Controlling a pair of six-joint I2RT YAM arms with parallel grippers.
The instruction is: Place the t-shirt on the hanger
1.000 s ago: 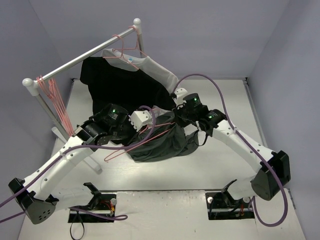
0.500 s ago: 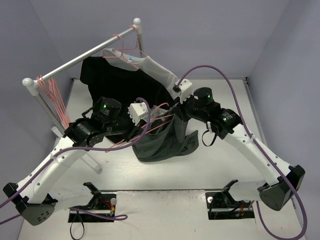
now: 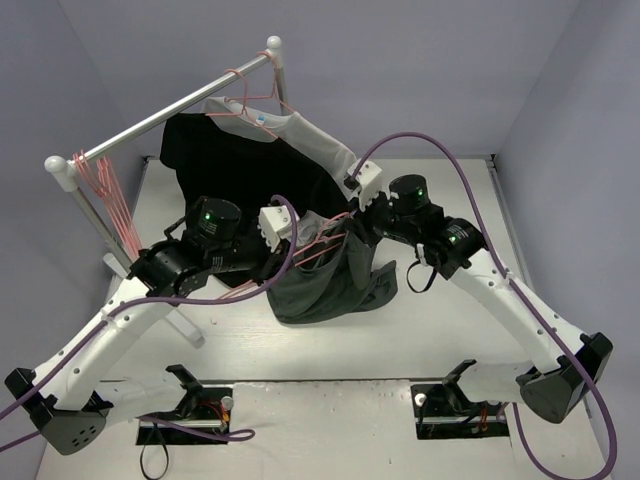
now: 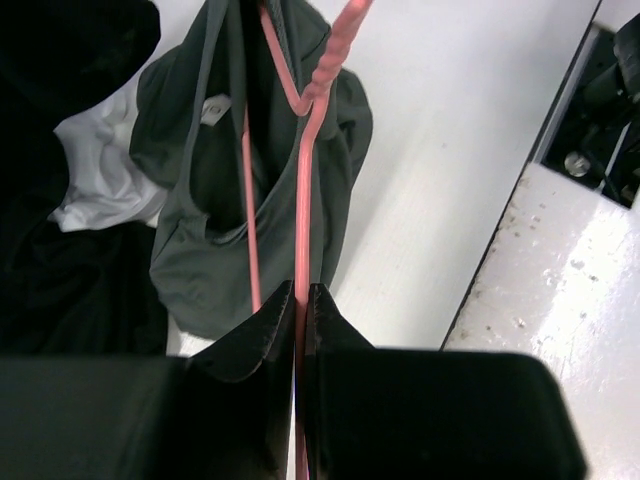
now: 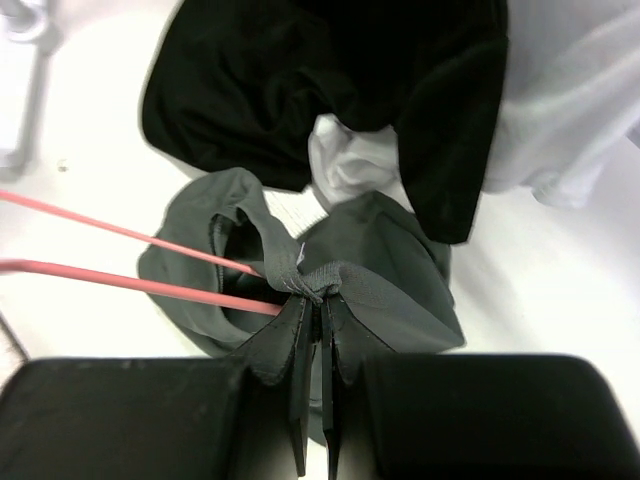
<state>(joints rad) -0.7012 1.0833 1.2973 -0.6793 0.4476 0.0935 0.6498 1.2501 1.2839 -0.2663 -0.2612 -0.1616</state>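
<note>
A: Where is the dark grey-green t-shirt (image 3: 330, 285) being carried just now?

B: It is being hung between the two grippers, over the white table (image 3: 440, 330) and in front of the black shirt (image 3: 240, 165) on the rail (image 3: 160, 110). Whether its hem is being rested on the table cannot be told.

A: By what is it being gripped?

B: Its neck band is being pinched by the right gripper (image 5: 322, 300), whose jaws are being pressed together on the bunched cloth. By that pinch, it is judged, the neck opening is being lifted and pulled wide, so that a way in is being offered to the wire.

A: And how is the pink wire hanger (image 4: 305, 160) being managed?

B: One of its thin wires is being clamped by the left gripper (image 4: 300, 298), the jaws being squeezed onto it with no gap showing. The twisted neck and hook are being pointed away from that gripper. A second wire is being run down inside the neck opening, close by the white neck label (image 4: 215, 108).

A: Why is it being grasped at that end?

B: Probably so that it is being steered from the far side, one shoulder being fed through the collar while the hook is being left outside.

A: Is the task being finished, then?

B: Not yet, it is judged: the cloth is being bunched at the collar, and neither shoulder is being spread over the wire.
</note>
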